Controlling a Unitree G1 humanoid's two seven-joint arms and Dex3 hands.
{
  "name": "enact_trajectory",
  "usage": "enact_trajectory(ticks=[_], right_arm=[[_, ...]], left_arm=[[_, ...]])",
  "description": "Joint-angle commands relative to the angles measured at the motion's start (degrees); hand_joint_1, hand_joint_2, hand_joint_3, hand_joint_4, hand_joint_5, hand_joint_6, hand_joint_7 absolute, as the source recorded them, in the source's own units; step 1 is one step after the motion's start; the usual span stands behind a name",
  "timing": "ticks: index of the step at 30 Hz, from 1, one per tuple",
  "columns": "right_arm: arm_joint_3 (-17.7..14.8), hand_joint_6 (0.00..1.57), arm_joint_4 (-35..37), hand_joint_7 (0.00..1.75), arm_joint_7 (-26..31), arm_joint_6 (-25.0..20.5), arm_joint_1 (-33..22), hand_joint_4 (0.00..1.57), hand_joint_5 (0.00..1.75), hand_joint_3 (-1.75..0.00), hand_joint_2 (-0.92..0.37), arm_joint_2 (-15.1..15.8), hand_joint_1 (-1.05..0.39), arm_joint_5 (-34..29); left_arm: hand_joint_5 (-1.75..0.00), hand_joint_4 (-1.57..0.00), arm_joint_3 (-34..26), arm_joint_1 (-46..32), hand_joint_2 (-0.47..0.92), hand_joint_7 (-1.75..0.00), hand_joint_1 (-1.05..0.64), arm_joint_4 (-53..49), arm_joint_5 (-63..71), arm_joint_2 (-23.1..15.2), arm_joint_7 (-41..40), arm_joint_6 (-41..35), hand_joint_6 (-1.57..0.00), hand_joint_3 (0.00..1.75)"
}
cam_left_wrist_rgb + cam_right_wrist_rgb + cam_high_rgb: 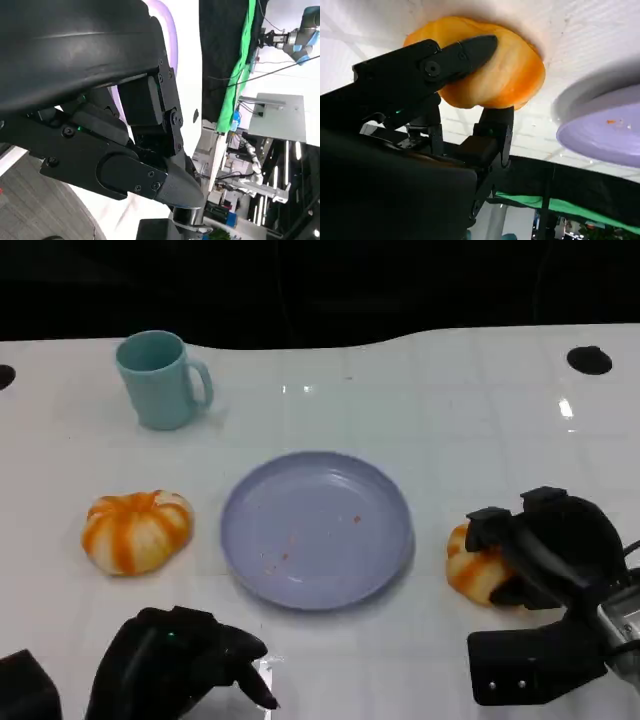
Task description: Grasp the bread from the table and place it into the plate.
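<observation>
1. Right wrist view puts you closest to the work: your right hand (470,95) has its fingers (465,52) wrapped around the bread (512,75), one laid across its top and another against its far side. From this I judge the grasp still closing, with the lift not yet begun, since the bread appears to sit on the white table (590,40).
2. In the head view the same hand (545,550) covers the bread (470,565), which lies just beside the plate (317,528), on the plate's right, touching nothing but your fingers and the table.
3. Your left hand (180,660) hangs on the near side of the plate, holding nothing; its fingers look loosely curled downward, though you cannot tell how far they are closed. The left wrist view shows its fingers (145,180) with nothing between them.
4. A second bread (136,530) sits well to the left of the plate, untouched.
5. Beyond the plate and to its left stands a teal mug (158,378).
6. Your next move, as I judge it, calls for raising the bread high enough to pass the plate's rim, carrying it left over the centre, then releasing.
7. No brand, label or readable writing appears anywhere; the plate carries only a few small crumbs.
</observation>
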State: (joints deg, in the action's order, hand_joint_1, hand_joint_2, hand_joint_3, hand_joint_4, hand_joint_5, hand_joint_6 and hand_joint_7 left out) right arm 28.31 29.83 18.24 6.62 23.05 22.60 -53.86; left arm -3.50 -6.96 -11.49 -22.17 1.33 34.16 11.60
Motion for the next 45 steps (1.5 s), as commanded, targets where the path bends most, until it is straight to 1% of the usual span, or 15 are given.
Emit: enact_trajectory(ticks=[1, 3, 5, 8, 10, 12, 14, 16, 19, 22, 28, 32, 36, 42, 45], right_arm=[[-1.63, 0.78, -0.22, 1.48, 3.49, 2.24, 0.32, 0.92, 1.75, -0.72, -0.56, -0.05, -0.19, 2.32], [-2.03, 0.74, -0.87, 1.61, 4.35, 3.13, 0.14, 0.93, 1.75, -0.86, -0.47, -0.05, -0.16, 2.90], [-2.18, 0.73, -1.45, 1.65, 4.70, 3.11, 0.10, 0.91, 1.75, -0.93, -0.43, -0.07, -0.16, 2.96], [-2.83, 0.79, -2.72, 1.57, 5.73, 3.57, -0.01, 0.92, 1.75, -1.07, -0.37, -0.55, -0.15, 3.75], [-3.29, 0.80, -3.31, 1.58, 6.08, 3.95, -0.04, 0.92, 1.75, -1.16, -0.34, -0.90, -0.16, 4.50], [-4.13, 0.75, -4.29, 1.69, 6.13, 4.61, 0.05, 0.92, 1.75, -1.22, -0.30, -1.36, -0.13, 5.73], [-4.84, 0.74, -5.48, 1.73, 5.95, 4.85, 0.27, 0.93, 1.75, -1.24, -0.30, -1.64, -0.13, 6.47], [-5.57, 0.74, -6.88, 1.73, 5.69, 5.17, 0.47, 0.94, 1.75, -1.26, -0.33, -1.92, -0.14, 7.33], [-6.32, 0.73, -8.71, 1.74, 5.52, 6.26, 0.97, 0.94, 1.75, -1.22, -0.37, -2.31, -0.15, 8.53], [-6.77, 0.76, -9.77, 1.67, 5.32, 8.08, 1.91, 0.97, 1.75, -1.25, -0.33, -3.47, -0.16, 9.91], [-6.49, 0.81, -9.31, 1.66, 3.92, 9.28, 3.68, 1.00, 1.75, -1.29, -0.30, -6.86, -0.16, 11.62], [-5.62, 0.79, -7.76, 1.69, 1.47, 9.99, 6.09, 1.01, 1.75, -1.38, -0.28, -9.61, -0.16, 12.79], [-5.36, 0.78, -5.01, 1.69, -2.18, 10.22, 8.34, 1.01, 1.75, -1.39, -0.26, -12.17, -0.14, 14.82], [-4.79, 0.78, 1.28, 1.70, -4.07, 10.56, 11.60, 1.01, 1.75, -1.38, -0.24, -15.78, -0.12, 15.97], [-4.12, 0.76, 5.83, 1.71, -3.96, 11.21, 13.41, 1.00, 1.75, -1.34, -0.27, -17.38, -0.11, 16.11]], left_arm=[[-0.79, -1.31, 0.01, -0.38, 0.88, 0.00, -0.94, 0.00, 0.65, -0.75, -0.39, 0.55, -1.56, 0.00], [-0.79, -1.31, 0.03, -0.53, 0.88, 0.00, -0.94, 0.33, 0.47, -0.83, -0.29, 0.20, -1.56, 0.00], [-0.79, -1.31, 0.02, -0.55, 0.87, 0.00, -0.94, 0.43, 0.18, -0.82, -0.13, -0.06, -1.56, 0.00], [-0.79, -1.30, 0.03, -0.65, 0.86, 0.00, -0.92, 0.81, -0.29, -0.81, 0.10, -0.45, -1.55, 0.00], [-0.79, -1.30, 0.02, -0.66, 0.86, 0.00, -0.91, 0.72, -0.20, -0.80, 0.09, -0.28, -1.55, 0.00], [-0.79, -1.30, 0.04, -0.68, 0.87, 0.00, -0.93, 0.61, 0.13, -0.85, -0.08, -0.02, -1.55, 0.01], [-0.79, -1.30, 0.05, -0.61, 0.87, 0.00, -0.93, 0.44, 0.26, -0.87, -0.11, 0.12, -1.55, 0.01], [-0.79, -1.30, 0.04, -0.51, 0.87, 0.00, -0.94, 0.26, 0.17, -0.84, -0.03, 0.09, -1.55, 0.00], [-0.79, -1.30, 0.05, -0.45, 0.87, 0.00, -0.94, 0.06, 0.07, -0.73, 0.03, 0.10, -1.56, 0.00], [-0.79, -1.31, 0.16, -0.38, 0.87, -0.01, -0.94, -0.16, 0.19, -0.55, -0.06, 0.21, -1.56, 0.00], [-0.80, -1.31, 0.42, -0.27, 0.87, 0.00, -0.93, -0.59, 0.22, -0.30, -0.05, 0.89, -1.56, 0.00], [-0.81, -1.30, 0.51, -0.34, 0.86, 0.00, -0.92, -0.38, -0.31, -0.14, 0.09, 0.34, -1.56, 0.00], [-0.81, -1.30, 0.58, -0.41, 0.86, 0.00, -0.92, -0.55, -0.03, -0.04, 0.06, 0.77, -1.56, 0.00], [-0.81, -1.30, 0.61, -0.47, 0.87, 0.00, -0.92, -0.65, 0.11, -0.25, 0.43, 1.17, -1.56, 0.00], [-0.81, -1.30, 0.65, -0.61, 0.87, 0.00, -0.92, -0.52, 0.06, -0.26, 0.48, 1.23, -1.56, 0.00]])
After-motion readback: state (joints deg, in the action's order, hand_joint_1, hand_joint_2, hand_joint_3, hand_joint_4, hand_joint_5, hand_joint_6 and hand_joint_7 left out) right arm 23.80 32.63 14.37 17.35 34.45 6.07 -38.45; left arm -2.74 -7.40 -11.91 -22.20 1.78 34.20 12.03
